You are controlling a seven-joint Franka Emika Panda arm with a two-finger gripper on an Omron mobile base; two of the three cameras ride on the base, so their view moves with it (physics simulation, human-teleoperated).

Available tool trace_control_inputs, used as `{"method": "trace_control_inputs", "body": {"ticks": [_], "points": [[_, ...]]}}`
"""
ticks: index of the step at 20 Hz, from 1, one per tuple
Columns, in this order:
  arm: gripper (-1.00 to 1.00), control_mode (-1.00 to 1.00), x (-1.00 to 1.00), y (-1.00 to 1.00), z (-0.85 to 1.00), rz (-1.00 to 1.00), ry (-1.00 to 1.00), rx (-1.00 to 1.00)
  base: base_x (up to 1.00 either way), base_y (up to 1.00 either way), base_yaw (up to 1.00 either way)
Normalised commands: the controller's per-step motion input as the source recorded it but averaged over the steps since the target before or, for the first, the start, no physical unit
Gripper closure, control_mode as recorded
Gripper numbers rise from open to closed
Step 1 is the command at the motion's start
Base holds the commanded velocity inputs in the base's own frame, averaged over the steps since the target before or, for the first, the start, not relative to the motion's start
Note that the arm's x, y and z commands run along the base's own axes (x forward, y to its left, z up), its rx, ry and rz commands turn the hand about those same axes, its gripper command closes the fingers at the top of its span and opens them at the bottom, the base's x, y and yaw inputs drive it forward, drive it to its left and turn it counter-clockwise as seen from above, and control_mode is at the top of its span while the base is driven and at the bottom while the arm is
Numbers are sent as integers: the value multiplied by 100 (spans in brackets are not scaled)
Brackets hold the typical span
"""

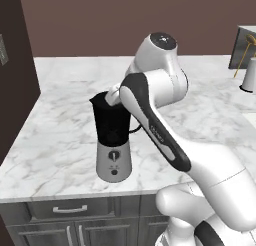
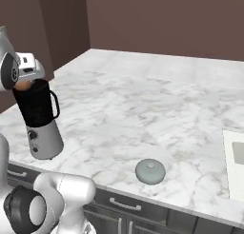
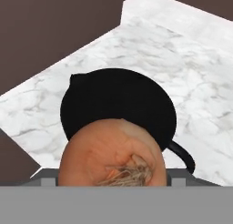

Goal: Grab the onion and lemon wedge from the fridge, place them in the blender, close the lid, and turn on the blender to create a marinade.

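The tool (image 3: pixel 113 184) is gripping the onion (image 3: pixel 112 153) right over the open blender (image 1: pixel 113 135); the lid (image 2: pixel 150 171) is lying on the surface (image 2: pixel 157 109).

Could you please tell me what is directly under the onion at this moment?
In the hand view the onion sits above the open mouth of the blender, whose lid lies on the counter. The jar's interior looks black, so any contents cannot be seen.

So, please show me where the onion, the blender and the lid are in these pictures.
onion (image 3: pixel 111 152): hand view, on its brown skin above the root tuft.
blender (image 1: pixel 114 121): left base view, on the dark jar's side.
lid (image 2: pixel 150 171): right base view, on the disc near its knob.
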Motion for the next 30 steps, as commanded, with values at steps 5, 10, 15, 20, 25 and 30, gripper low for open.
{"method": "trace_control_inputs", "body": {"ticks": [5, 10, 15, 20, 25, 30], "points": [[100, -100, 45, 6, -30, 2, 4, 0, 0, 0, 0], [100, -100, 39, 0, -21, 0, 3, 0, 0, 0, 0], [100, -100, 40, 11, -14, 0, 1, 0, 0, 0, 0], [100, -100, 36, 41, -8, 0, 0, 0, 0, 0, 0], [-100, -100, 24, 37, -16, 0, 0, 0, 0, 0, 0], [-100, -100, 0, -2, -1, -1, 0, 0, 0, 0, 0]]}}
